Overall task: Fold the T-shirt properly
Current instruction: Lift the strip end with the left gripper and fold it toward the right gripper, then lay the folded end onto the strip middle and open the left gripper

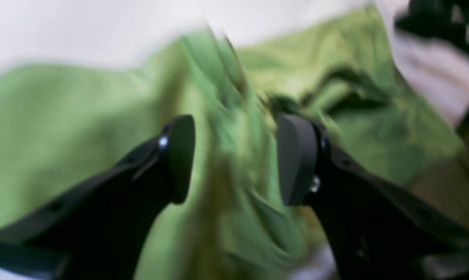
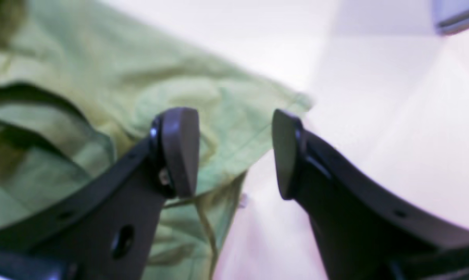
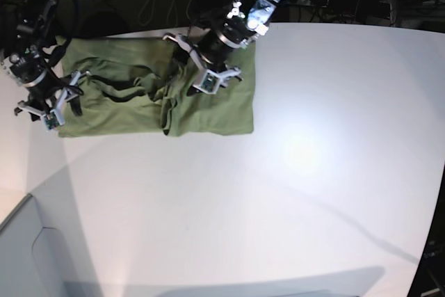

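T-shirt [image 3: 153, 99] lies lengthwise left-right across table [image 3: 313, 172]; left hand [image 1: 236, 159] and right hand [image 2: 236, 153] gape empty.

One T-shirt [image 3: 208, 113], one table [image 3: 313, 172], two hands: left hand [image 3: 197, 67], right hand [image 3: 59, 102]

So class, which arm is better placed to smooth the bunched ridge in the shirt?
Probably the left. The left gripper, open, hangs right over the ridge in the shirt; the right gripper, also open, sits at the far edge.
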Controlling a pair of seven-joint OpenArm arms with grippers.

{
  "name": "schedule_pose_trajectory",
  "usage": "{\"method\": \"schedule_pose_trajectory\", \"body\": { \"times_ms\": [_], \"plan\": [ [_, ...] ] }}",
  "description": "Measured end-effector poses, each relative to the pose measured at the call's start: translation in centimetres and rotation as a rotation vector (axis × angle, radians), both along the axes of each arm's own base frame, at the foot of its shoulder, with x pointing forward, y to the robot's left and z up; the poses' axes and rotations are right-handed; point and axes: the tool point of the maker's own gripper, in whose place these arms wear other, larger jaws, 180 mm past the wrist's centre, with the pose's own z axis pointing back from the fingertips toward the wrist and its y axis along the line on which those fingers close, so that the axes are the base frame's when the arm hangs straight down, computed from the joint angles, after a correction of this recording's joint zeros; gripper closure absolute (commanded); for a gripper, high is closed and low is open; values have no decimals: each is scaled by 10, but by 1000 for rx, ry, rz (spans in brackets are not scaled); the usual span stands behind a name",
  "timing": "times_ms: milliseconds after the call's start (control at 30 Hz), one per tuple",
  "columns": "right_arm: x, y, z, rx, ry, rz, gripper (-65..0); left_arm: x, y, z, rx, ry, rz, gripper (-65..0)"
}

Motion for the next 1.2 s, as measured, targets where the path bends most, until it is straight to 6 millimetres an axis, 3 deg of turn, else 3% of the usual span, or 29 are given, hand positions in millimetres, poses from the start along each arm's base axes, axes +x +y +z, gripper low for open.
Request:
{"method": "schedule_pose_trajectory", "body": {
  "times_ms": [167, 400, 533, 667, 800, 933, 1200],
  "plan": [
    [-2, -5, 6, -18, -10, -11, -289, -20, -29, -18, 18, 39, -108, -327],
    [-15, -13, -8, -48, 86, -39, -301, -36, -58, -29, 49, 28, -241, -327],
    [-14, -13, -8, -46, 85, -41, -446, -42, -63, -23, 39, 26, -262, -327],
    [-17, -8, -18, -12, 103, -52, -551, -33, -62, 8, -6, -45, -253, -327],
    [-17, -11, -39, 32, 157, -80, -567, -33, -53, 35, -41, -106, -248, -327],
    [-21, -12, -50, 50, 185, -90, -568, -27, -36, 44, -29, -141, -240, -327],
    [-33, -17, -60, 32, 258, -105, -567, 27, 48, 2, 95, -72, 36, -327]
  ]
}}
